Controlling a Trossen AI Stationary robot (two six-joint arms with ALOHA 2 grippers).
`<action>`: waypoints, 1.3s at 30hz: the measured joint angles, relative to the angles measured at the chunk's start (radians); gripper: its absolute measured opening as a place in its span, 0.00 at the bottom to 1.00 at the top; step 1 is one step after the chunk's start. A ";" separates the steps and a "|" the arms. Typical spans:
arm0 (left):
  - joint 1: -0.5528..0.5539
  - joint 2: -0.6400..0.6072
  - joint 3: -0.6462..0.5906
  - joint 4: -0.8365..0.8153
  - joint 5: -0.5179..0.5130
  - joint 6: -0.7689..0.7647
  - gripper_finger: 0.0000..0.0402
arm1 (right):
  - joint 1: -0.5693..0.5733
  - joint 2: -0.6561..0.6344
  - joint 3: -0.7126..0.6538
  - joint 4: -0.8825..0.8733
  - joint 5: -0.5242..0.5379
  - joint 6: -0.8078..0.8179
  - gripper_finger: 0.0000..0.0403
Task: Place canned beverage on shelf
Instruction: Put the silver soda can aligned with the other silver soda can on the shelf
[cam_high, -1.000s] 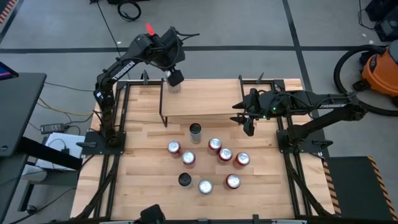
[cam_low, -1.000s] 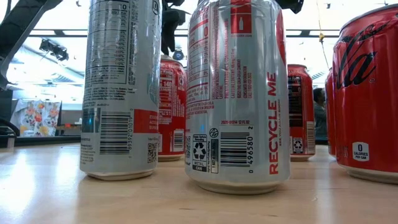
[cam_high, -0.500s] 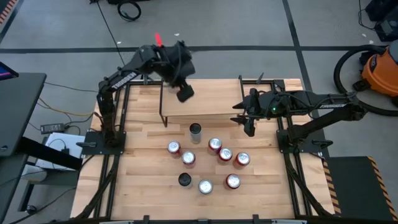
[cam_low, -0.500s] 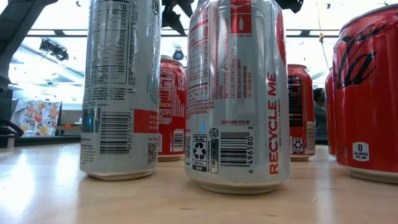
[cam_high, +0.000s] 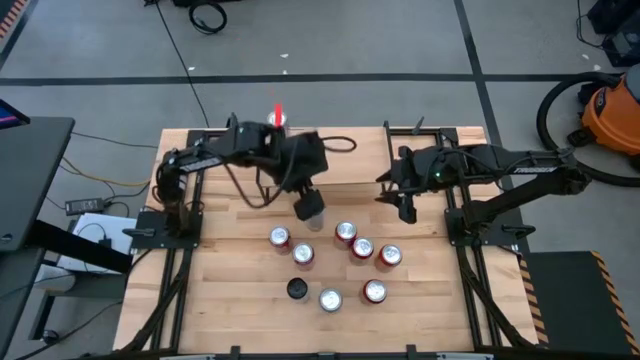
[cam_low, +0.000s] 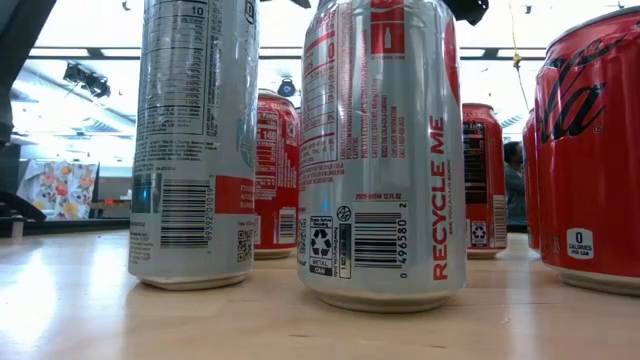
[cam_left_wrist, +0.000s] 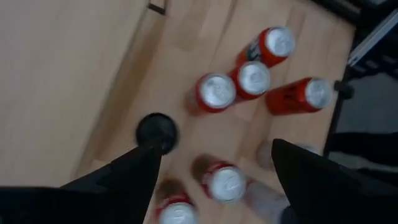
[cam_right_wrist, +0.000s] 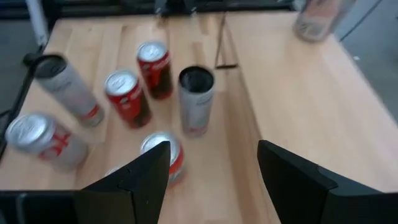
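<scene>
The shelf stands at the far middle of the table. One silver and red can stands upright on the shelf's far left corner. A tall silver can with a dark top stands on the table just in front of the shelf; it also shows in the left wrist view. Several red cans with silver tops stand nearer. My left gripper hovers open and empty above the tall can, its fingers apart in the left wrist view. My right gripper waits open and empty by the shelf's right front corner.
A black-topped can and a silver-topped can stand toward the near edge. In the low view a silver can and red cans fill the foreground. Bare wood lies at the table's near left.
My left gripper has left the shelf's far left corner, crossed over the shelf toward the table's near edge and right, and come to hover over the tall can in front of the shelf. The can on the shelf has stayed upright where it was.
</scene>
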 joint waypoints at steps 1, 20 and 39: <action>-0.019 0.000 0.000 0.005 -0.005 -0.035 0.79 | 0.006 0.000 0.000 -0.008 -0.009 0.000 0.62; -0.399 0.016 0.000 0.017 -0.252 -0.507 0.79 | 0.378 0.181 0.000 0.159 -0.007 0.123 0.62; -0.719 0.017 0.000 0.002 -0.351 -0.352 0.79 | 0.591 0.779 0.479 0.125 0.395 0.515 0.62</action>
